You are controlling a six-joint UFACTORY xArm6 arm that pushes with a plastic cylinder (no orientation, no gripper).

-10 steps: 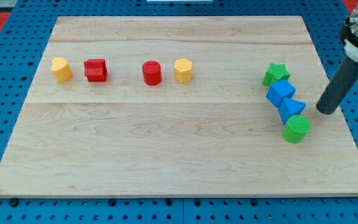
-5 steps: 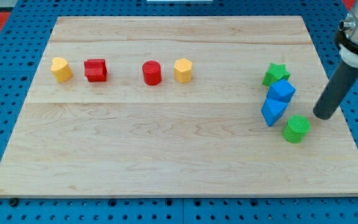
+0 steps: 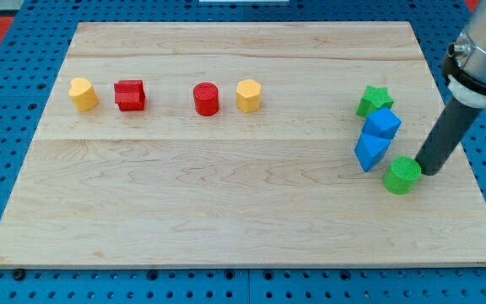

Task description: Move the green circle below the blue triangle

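The green circle (image 3: 402,175) lies at the view's right, just below and to the right of the blue triangle (image 3: 370,152). The two are close but a thin gap shows between them. My tip (image 3: 429,170) stands right beside the green circle on its right side, touching or nearly touching it. A blue cube (image 3: 383,124) sits just above the triangle, and a green star (image 3: 374,100) above that.
At the view's upper left stands a row: a yellow block (image 3: 83,94), a red block (image 3: 130,95), a red cylinder (image 3: 206,99) and a yellow hexagon (image 3: 248,95). The board's right edge (image 3: 471,160) runs close behind my tip.
My tip has slid down and left toward the green circle. The blue triangle has shifted left, away from the green circle, which has barely moved.
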